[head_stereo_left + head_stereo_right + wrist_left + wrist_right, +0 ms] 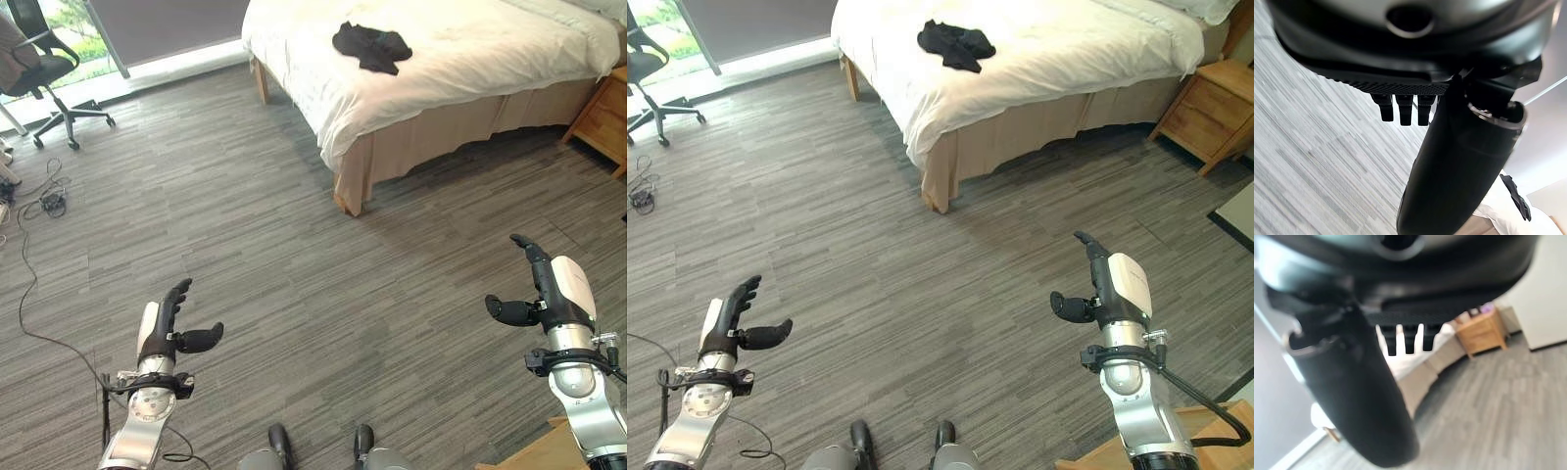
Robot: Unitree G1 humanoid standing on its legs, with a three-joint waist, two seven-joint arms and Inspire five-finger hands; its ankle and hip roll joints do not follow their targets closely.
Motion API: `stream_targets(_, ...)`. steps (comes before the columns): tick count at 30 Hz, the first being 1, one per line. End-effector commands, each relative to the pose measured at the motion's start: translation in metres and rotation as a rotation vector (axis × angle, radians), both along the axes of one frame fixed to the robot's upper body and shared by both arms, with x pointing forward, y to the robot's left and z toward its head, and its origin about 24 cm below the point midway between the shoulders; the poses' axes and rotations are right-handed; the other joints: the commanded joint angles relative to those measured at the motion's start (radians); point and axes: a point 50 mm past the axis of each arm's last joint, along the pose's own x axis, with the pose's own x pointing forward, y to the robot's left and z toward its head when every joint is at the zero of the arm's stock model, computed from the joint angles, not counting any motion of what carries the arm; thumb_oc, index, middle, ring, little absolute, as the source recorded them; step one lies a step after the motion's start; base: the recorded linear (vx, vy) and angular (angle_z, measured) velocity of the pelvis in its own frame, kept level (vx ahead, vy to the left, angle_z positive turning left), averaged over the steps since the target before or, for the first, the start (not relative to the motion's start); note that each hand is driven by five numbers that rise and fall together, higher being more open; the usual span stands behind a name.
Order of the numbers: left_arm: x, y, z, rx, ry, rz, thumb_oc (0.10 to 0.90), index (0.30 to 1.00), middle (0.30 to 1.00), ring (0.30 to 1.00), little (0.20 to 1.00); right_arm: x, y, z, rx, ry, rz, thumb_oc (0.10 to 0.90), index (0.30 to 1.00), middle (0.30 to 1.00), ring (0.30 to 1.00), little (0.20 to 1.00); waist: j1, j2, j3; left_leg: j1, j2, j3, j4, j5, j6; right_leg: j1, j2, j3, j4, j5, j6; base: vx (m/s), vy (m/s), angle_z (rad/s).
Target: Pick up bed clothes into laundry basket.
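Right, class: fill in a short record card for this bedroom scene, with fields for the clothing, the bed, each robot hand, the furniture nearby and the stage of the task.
clothing: crumpled black garment lying on top of the bed, untouched
bed: white-sheeted bed with a beige skirt, far side of the room
left hand: left hand open, held over the grey wood-pattern floor, holding nothing
right hand: right hand open, also held over the floor, holding nothing
furniture: wooden nightstand beside the bed; black office chair by the window
task stage: garment not yet picked up
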Motion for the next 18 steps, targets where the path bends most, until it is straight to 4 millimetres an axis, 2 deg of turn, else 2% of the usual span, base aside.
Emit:
stream_targets(1,0.011,0.020,0.055,0.111,-0.259,0.041,0.800,0.900,0.900,0.900,0.900,0.021,0.006,0.061,-0.107,-0.249,0.080,0.800,0.900,0.900,0.900,0.900,0.033,0.000,-0.038,-0.169,0.066,-0.028,0.036,0.056,0.003,0.229,0.032,-0.017,-0.024,-0.204,0.091,0.53,0.067,-0.29)
stream_targets(3,0.007,0.022,0.058,0.106,-0.274,0.053,0.800,0.900,0.900,0.900,0.900,0.023,0.014,0.061,-0.102,-0.246,0.120,0.800,0.900,0.900,0.900,0.900,0.043,-0.006,-0.061,-0.204,0.092,-0.053,0.014,0.058,-0.004,0.262,0.027,0.026,-0.049,-0.227,0.112,0.75,0.155,-0.51)
stream_targets(4,0.005,0.024,0.060,0.119,-0.275,0.054,0.800,0.900,0.900,0.900,0.900,0.023,0.019,0.055,-0.096,-0.225,0.134,0.800,0.900,0.900,0.900,0.900,0.060,-0.007,-0.075,-0.209,0.104,-0.056,0.020,0.135,-0.010,0.283,0.017,0.065,-0.040,-0.251,0.117,0.70,0.173,-0.80)
stream_targets(5,0.004,0.024,0.060,0.120,-0.275,0.055,0.800,0.900,0.900,0.900,0.900,0.023,0.019,0.055,-0.095,-0.225,0.134,0.800,0.900,0.900,0.900,0.900,0.063,-0.005,-0.076,-0.210,0.108,-0.054,0.017,0.139,-0.010,0.279,0.020,0.069,-0.039,-0.249,0.117,0.67,0.178,-0.91)
stream_targets(6,0.004,0.026,0.063,0.137,-0.281,0.058,0.800,0.900,0.900,0.900,0.900,0.024,0.020,0.053,-0.094,-0.223,0.134,0.800,0.900,0.900,0.900,0.900,0.074,-0.013,-0.083,-0.210,0.116,-0.052,0.024,0.169,-0.012,0.284,0.011,0.078,-0.028,-0.259,0.118,0.49,0.079,-0.97)
stream_targets(7,0.005,0.028,0.064,0.148,-0.278,0.057,0.800,0.900,0.900,0.900,0.900,0.024,0.023,0.048,-0.079,-0.211,0.139,0.800,0.900,0.900,0.900,0.900,0.085,-0.035,-0.091,-0.198,0.109,-0.044,0.033,0.173,-0.001,0.287,-0.009,0.081,0.009,-0.245,0.133,0.88,0.150,-1.29)
stream_targets(8,0.009,0.028,0.066,0.154,-0.278,0.054,0.800,0.900,0.900,0.900,0.900,0.023,0.031,0.033,-0.054,-0.172,0.147,0.800,0.900,0.900,0.900,0.900,0.094,-0.070,-0.091,-0.172,0.085,-0.015,0.062,0.142,0.033,0.243,-0.048,0.080,0.150,-0.159,0.182,0.82,0.151,-1.30)
stream_targets(9,0.012,0.027,0.068,0.153,-0.284,0.047,0.800,0.900,0.900,0.900,0.900,0.024,0.034,0.032,-0.058,-0.172,0.148,0.800,0.900,0.900,0.900,0.900,0.085,-0.079,-0.087,-0.155,0.075,0.000,0.079,0.116,0.049,0.206,-0.070,0.075,0.245,-0.088,0.205,0.54,0.126,-0.97)
stream_targets(10,0.012,0.027,0.069,0.153,-0.285,0.047,0.800,0.900,0.900,0.900,0.900,0.024,0.034,0.033,-0.057,-0.173,0.147,0.800,0.900,0.900,0.900,0.900,0.090,-0.078,-0.089,-0.160,0.080,0.005,0.082,0.116,0.050,0.198,-0.068,0.082,0.247,-0.085,0.205,0.44,0.187,-0.31)
stream_targets(11,0.017,0.027,0.077,0.174,-0.309,0.029,0.800,0.900,0.900,0.900,0.900,0.030,0.043,0.037,-0.060,-0.197,0.175,0.800,0.900,0.900,0.900,0.900,0.072,-0.076,-0.073,-0.103,0.065,0.034,0.088,0.064,0.082,0.093,-0.109,0.054,0.449,0.059,0.225,0.27,0.143,-0.06)
stream_targets(12,0.017,0.027,0.077,0.175,-0.310,0.030,0.800,0.900,0.900,0.900,0.900,0.030,0.043,0.037,-0.060,-0.198,0.176,0.800,0.900,0.900,0.900,0.900,0.074,-0.077,-0.073,-0.104,0.064,0.037,0.088,0.063,0.083,0.089,-0.111,0.057,0.454,0.057,0.227,0.43,0.190,-0.18)
stream_targets(14,0.018,0.028,0.082,0.178,-0.327,0.027,0.800,0.900,0.900,0.900,0.900,0.032,0.046,0.042,-0.071,-0.214,0.192,0.800,0.900,0.900,0.900,0.900,0.064,-0.061,-0.065,-0.036,0.058,0.060,0.078,0.025,0.099,0.016,-0.166,-0.035,0.541,0.101,0.224,0.38,0.149,-0.31)
stream_targets(16,0.018,0.028,0.084,0.161,-0.343,0.035,0.800,0.900,0.900,0.900,0.900,0.033,0.048,0.048,-0.073,-0.232,0.203,0.800,0.900,0.900,0.900,0.900,0.041,-0.038,-0.051,0.041,0.046,0.069,0.057,-0.008,0.101,-0.053,-0.156,-0.090,0.522,0.031,0.206,0.46,0.149,-0.22)
stream_targets(18,0.017,0.028,0.083,0.152,-0.347,0.041,0.800,0.900,0.900,0.900,0.900,0.034,0.048,0.049,-0.070,-0.237,0.206,0.800,0.900,0.900,0.900,0.900,0.021,-0.014,-0.040,0.100,0.041,0.070,0.040,-0.030,0.094,-0.123,-0.113,-0.126,0.450,-0.069,0.184,0.52,0.048,0.07)
